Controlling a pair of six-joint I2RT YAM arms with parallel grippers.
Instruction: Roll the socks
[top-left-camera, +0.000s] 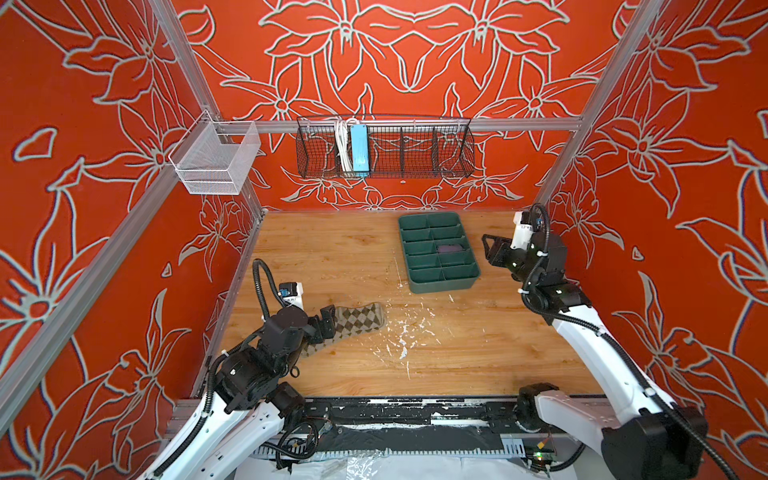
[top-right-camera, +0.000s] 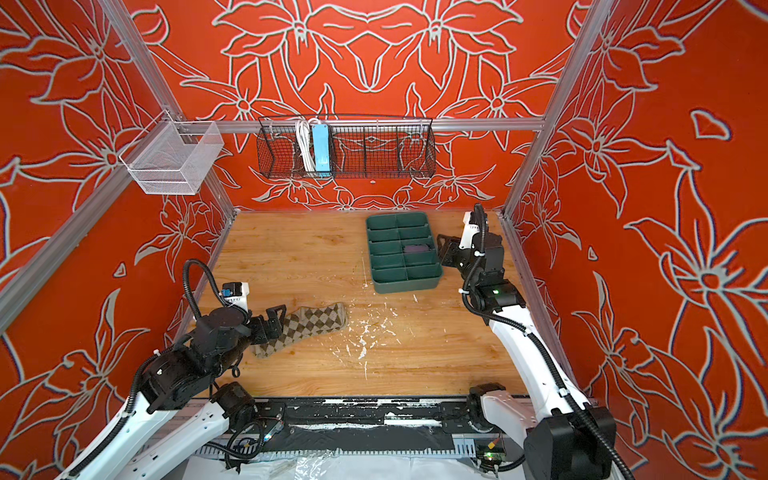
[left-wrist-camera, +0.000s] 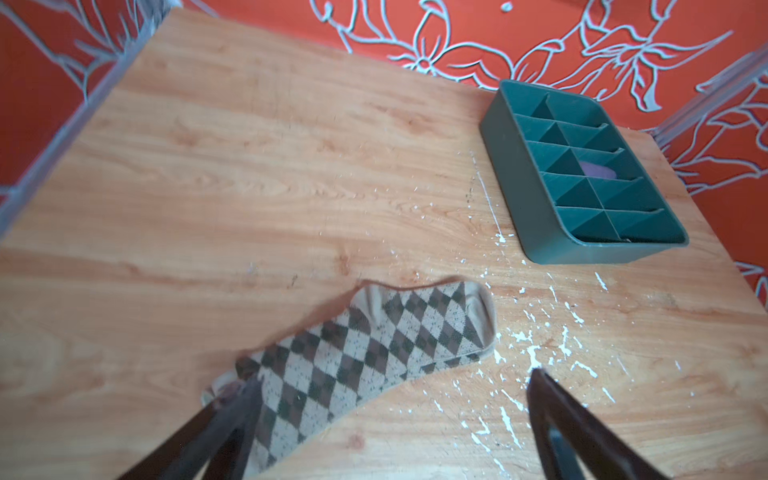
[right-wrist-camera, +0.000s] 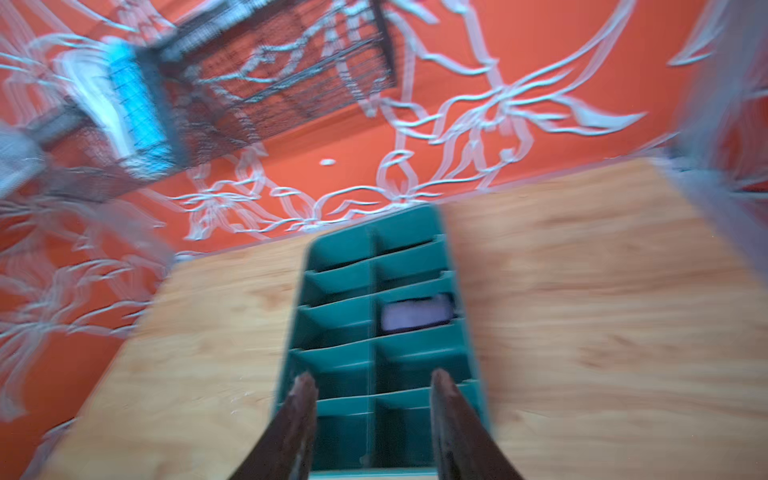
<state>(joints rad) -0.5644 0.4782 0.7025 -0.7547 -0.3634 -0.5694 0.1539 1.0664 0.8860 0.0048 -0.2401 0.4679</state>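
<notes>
**Sock at lower left, tray right of centre**

In both top views the loose sock lies on the table at lower left, with the left gripper over its left end. The divided tray sits farther back, right of centre. The second sock is in its middle-row right compartment, and the right gripper is just to the tray's right.

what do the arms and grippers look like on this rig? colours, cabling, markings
Both the left arm and right arm have white link shells with black joint housings. Black corrugated cable conduit loops off each, tied with white zip ties. The left gripper and right gripper are black, with tapered, dark fingers. A white camera block sits at each wrist. No readable markings.
</notes>
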